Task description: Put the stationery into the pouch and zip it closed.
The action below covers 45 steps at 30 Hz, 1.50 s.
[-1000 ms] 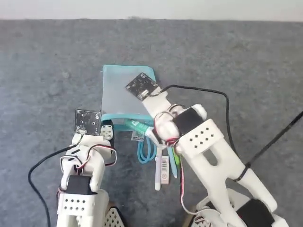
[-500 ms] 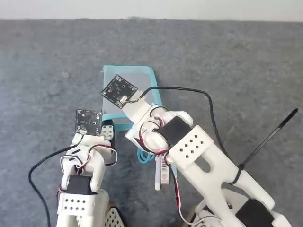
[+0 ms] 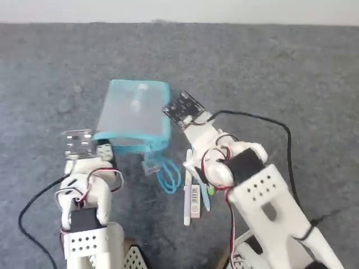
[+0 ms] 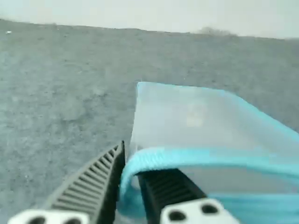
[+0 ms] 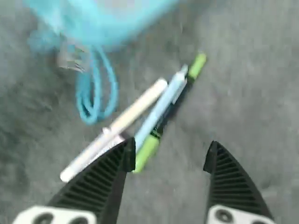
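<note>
Left gripper (image 4: 130, 161), lower left of the high view: my jaws are pinched narrow on the teal rim of the pouch (image 4: 196, 121), holding it at its lower-left corner. The pouch is frosted with teal trim and sits left of centre, in the upper half of the frame, on the grey table (image 3: 280, 73).

Just below the pouch's lower-right corner, a small tag (image 3: 150, 166) and a looped blue cord (image 3: 168, 176) lie on the table.

Right of the cord, three pens lie outside the pouch, side by side and touching: white pen (image 5: 121, 126), light-blue pen (image 5: 159, 109) and green marker (image 5: 145, 150).

Right gripper (image 5: 170, 149), centre right: my jaws are part open and hold nothing, and they hover over the pens.
</note>
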Available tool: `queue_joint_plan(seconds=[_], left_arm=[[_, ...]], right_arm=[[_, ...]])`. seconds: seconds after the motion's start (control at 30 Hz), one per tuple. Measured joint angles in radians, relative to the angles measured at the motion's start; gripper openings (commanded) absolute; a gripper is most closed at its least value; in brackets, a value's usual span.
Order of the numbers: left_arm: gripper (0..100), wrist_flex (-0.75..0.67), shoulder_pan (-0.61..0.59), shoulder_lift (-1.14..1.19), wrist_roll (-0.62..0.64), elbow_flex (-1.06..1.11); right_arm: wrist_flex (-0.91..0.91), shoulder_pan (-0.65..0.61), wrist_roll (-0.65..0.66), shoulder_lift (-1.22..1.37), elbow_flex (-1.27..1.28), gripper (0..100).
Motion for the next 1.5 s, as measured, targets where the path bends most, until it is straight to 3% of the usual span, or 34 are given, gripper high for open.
queue_joint_plan(seconds=[0.47,0.87,1.5], left_arm=[[1,0.005,-0.048,0.0,0.012,-0.011],[1,0.005,-0.005,0.0,0.0,-0.012],[1,0.005,-0.003,0.0,0.0,-0.012]], right_arm=[[-0.17,0.106,-0.023,0.41,0.083,24.6],[-0.367,0.103,-0.029,0.419,0.201,24.6],[-0.341,0.084,-0.046,0.417,0.23,24.5]])
